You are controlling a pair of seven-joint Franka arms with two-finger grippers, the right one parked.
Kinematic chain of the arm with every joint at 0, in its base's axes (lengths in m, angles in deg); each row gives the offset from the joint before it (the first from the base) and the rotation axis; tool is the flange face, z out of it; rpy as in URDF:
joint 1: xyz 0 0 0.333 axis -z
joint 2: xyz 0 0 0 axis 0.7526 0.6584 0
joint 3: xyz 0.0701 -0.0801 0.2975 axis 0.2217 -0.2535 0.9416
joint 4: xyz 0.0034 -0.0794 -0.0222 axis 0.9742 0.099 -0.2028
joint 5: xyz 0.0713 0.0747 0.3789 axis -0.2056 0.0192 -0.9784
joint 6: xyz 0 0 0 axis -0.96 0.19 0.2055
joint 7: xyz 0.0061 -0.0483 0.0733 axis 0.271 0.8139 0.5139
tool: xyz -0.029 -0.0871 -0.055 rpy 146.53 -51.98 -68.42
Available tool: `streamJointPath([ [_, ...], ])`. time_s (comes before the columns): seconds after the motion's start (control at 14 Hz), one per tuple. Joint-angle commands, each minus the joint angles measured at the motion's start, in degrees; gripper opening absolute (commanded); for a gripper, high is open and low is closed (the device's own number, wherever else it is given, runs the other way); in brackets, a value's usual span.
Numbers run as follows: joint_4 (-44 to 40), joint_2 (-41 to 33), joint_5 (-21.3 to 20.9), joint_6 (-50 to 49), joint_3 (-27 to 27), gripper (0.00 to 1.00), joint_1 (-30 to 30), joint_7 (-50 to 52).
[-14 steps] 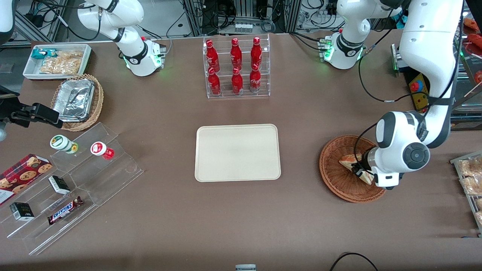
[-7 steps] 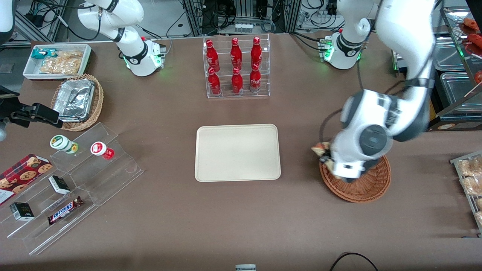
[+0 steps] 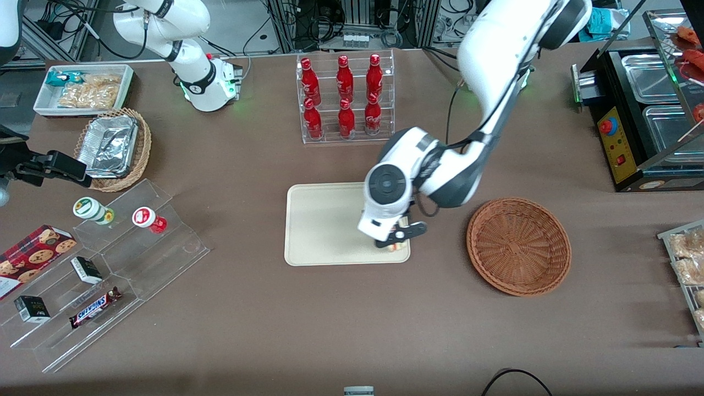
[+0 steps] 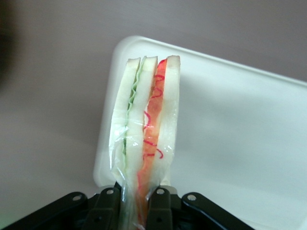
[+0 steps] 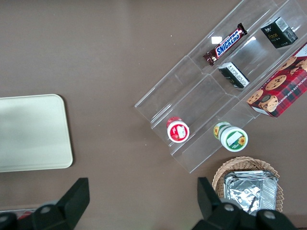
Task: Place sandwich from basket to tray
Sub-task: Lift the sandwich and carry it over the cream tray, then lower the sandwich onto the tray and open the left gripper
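**Mia:** What is the biggest thing here?

**Ben:** The brown table. After that comes the white working arm. It bends down over the middle of the table.

**Mia:** What is under it?

**Ben:** The tray. It is flat and cream. Beside it, toward the working arm's end of the table, sits the round brown basket. Nothing lies in the basket.

**Mia:** What else is around?

**Ben:** A clear rack of red bottles stands farther from the front camera than the tray. Clear steps sit toward the parked arm's end, with a candy bar and two little cups on them. A cookie box lies just beside them. A lighter basket with foil pans and a white bin of snacks are at that end too.

**Mia:** Where is the gripper?

**Ben:** The gripper is over the corner of the tray that is nearest the basket and the front camera. The arm's big white wrist hides most of it from the front.

**Mia:** And the sandwich?

**Ben:** The sandwich is in the gripper. In the wrist view the two black fingers squeeze its wrapped end. The bread stands on edge with green and red inside. The tray's corner shows right under it. I cannot tell if it touches the tray.
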Motion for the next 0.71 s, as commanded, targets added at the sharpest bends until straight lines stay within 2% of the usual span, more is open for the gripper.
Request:
streamJointPath([
  [0.0, -5.2, 5.5, 0.0, 2.8, -2.6, 0.22, 1.6, -1.0],
  [0.29, -5.2, 8.0, -0.6, 4.3, -2.6, 0.22, 4.8, -9.5],
  [0.5, -5.2, 9.2, -1.7, 5.4, -2.6, 0.23, 5.4, -9.5],
  [0.64, -5.2, 9.8, -1.8, 5.4, -2.6, 0.28, 5.6, -9.2],
])
